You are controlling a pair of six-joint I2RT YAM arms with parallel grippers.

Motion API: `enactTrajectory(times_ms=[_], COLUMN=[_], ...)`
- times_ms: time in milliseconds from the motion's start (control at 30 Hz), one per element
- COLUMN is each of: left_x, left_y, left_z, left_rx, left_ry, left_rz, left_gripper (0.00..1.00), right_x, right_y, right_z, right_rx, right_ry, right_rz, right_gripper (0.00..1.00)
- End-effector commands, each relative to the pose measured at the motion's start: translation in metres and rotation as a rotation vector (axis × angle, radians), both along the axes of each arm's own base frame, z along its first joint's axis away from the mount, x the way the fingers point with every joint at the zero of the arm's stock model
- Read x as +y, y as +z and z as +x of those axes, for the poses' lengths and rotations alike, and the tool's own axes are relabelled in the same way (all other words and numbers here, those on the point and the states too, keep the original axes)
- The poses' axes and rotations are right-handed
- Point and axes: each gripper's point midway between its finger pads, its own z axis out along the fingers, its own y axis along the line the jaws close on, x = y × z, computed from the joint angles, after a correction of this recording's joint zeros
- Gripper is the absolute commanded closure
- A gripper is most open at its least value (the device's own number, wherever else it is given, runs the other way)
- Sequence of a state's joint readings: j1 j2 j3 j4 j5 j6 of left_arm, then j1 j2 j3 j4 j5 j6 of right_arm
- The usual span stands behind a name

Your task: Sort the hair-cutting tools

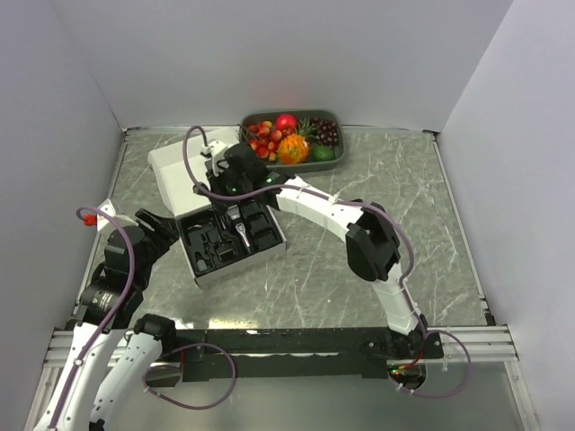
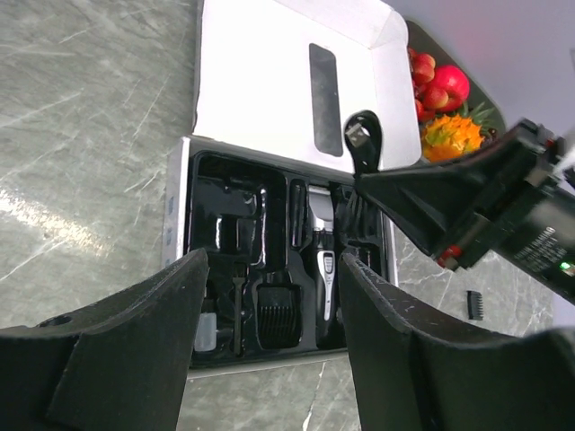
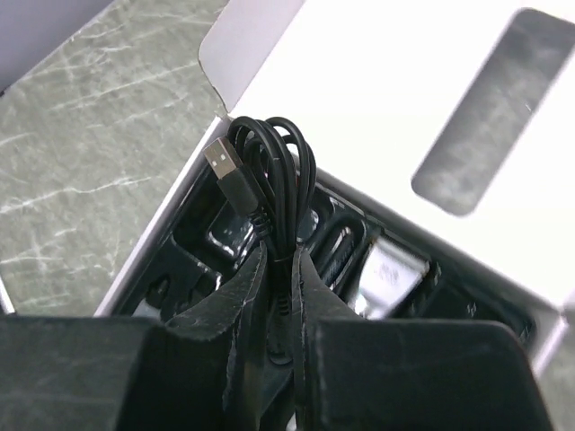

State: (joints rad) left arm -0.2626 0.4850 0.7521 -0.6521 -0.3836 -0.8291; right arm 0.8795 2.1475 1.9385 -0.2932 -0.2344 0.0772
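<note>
A bundled black USB cable [image 3: 269,171] hangs pinched between my right gripper's [image 3: 286,256] fingers, just above the black moulded tray [image 2: 225,193] of the open box. In that tray lie the slim black-and-silver hair clipper [image 2: 323,269], a black comb guard [image 2: 278,314] and other dark parts. From the left wrist view the cable [image 2: 364,144] shows as a loop over the tray's far side. My left gripper [image 2: 271,269] stands open and empty, well above the table. From above, the right gripper [image 1: 225,184] hovers over the box and the left gripper [image 1: 166,229] sits at its left.
The box's white lid [image 1: 180,171] lies folded back beyond the tray. A grey tray of colourful fruit [image 1: 334,117] stands at the back. A small black comb piece [image 2: 475,303] lies loose on the marble table to the right of the box.
</note>
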Motion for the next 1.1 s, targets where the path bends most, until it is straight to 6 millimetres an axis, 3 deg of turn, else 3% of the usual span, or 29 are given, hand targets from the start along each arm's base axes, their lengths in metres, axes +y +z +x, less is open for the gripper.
enactTrajectory(times_ms=[0,200,533,1067], left_x=[0.004,0.003,0.002,0.001], left_y=[0.014,0.009,0.011,0.011], left_z=[-0.003,-0.003,-0.003,-0.002], left_rx=[-0.033,-0.026,-0.032,-0.032], left_ry=[0.007,0.001,-0.009,-0.017], left_rz=[0.013,0.013,0.016,0.033], left_gripper=[0.35,0.34,0.34,0.34], right_x=[0.025,0.043,0.06,0.056], right_y=[0.01,-0.01,-0.034,-0.059], right_z=[-0.01,-0.026,-0.029,-0.014], right_rx=[-0.086,-0.121,-0.122,-0.115], right_ry=[0.138,0.209,0.226,0.175], right_rz=[0.018,-0.011,-0.05,-0.125], right_gripper=[0.82,0.77,0.73,0.63])
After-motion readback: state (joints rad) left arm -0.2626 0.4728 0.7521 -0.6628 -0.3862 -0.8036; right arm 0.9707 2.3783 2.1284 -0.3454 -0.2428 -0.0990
